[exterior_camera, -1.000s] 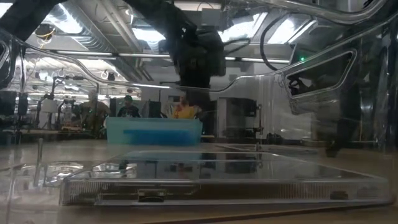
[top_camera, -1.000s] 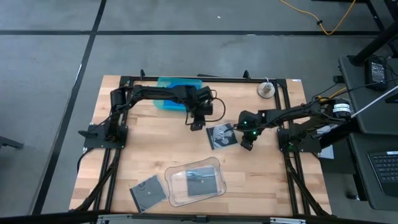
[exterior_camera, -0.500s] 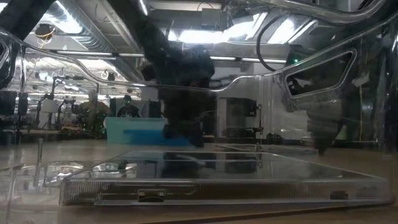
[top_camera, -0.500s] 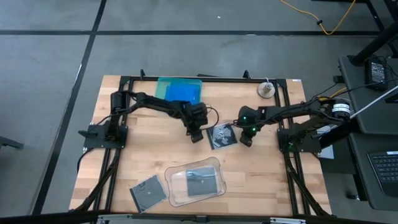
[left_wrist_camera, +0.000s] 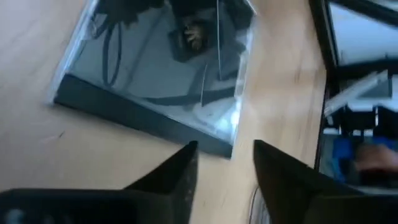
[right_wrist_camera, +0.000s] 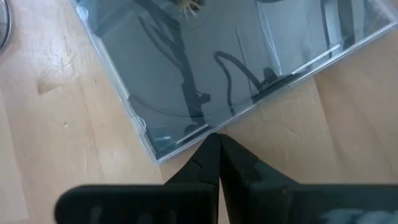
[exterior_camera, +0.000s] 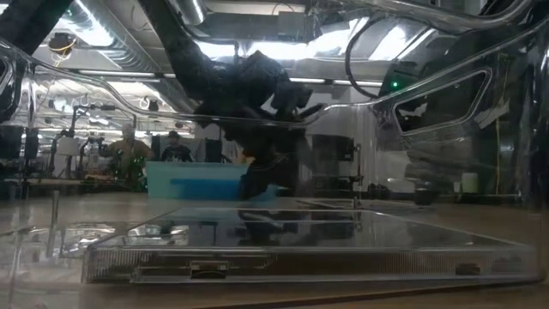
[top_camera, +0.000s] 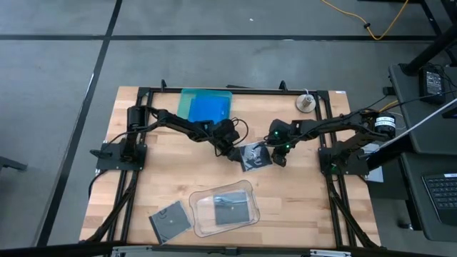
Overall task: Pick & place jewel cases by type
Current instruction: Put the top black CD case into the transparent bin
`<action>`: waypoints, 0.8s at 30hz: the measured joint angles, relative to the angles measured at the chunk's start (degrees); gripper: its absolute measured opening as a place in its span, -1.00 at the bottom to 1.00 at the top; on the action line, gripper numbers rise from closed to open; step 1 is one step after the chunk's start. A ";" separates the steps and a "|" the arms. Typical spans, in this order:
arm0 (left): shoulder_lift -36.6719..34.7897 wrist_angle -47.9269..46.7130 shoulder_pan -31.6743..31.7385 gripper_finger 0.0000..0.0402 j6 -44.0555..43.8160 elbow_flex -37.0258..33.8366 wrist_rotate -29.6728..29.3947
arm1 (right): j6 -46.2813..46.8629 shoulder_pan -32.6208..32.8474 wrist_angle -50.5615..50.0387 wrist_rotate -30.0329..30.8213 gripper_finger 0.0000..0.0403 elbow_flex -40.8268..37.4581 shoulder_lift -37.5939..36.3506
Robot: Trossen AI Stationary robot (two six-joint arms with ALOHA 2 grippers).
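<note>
Both hands close in on a dark clear-lidded jewel case lying flat at mid-counter

The dark jewel case (top_camera: 253,156) is a thin square with a glossy clear cover and hard edges. The left hand (left_wrist_camera: 225,163) is at its 9 o'clock edge with fingers spread, one corner of the case just ahead of the gap. The right hand (right_wrist_camera: 217,154) is at its 3 o'clock edge, fingers pressed together, tip touching or nearly touching a corner. The slick plastic could skate on the smooth wooden counter (top_camera: 164,178) if either hand pushes unevenly, or the thin edge could slip from a shallow pinch. Toward 12 o'clock sits a teal tray (top_camera: 187,107) holding a blue case (top_camera: 211,107); toward 6 o'clock, a clear rounded tray (top_camera: 200,210) with a dark case inside, another dark case (top_camera: 170,219) beside it.
</note>
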 joint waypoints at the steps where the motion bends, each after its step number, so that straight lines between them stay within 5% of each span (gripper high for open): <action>1: -0.03 0.12 -0.26 -0.22 -1.09 0.01 -1.08 | -0.21 0.02 0.16 -0.17 -0.96 -0.02 0.03; 8: -0.17 -3.81 -2.96 0.12 -6.88 0.10 -10.26 | -2.29 -0.06 0.88 -0.49 -0.96 -0.06 0.13; 24: -0.36 -3.92 -6.80 0.13 -14.93 0.08 -23.12 | -4.27 -0.94 4.17 -2.15 -0.96 -0.02 0.32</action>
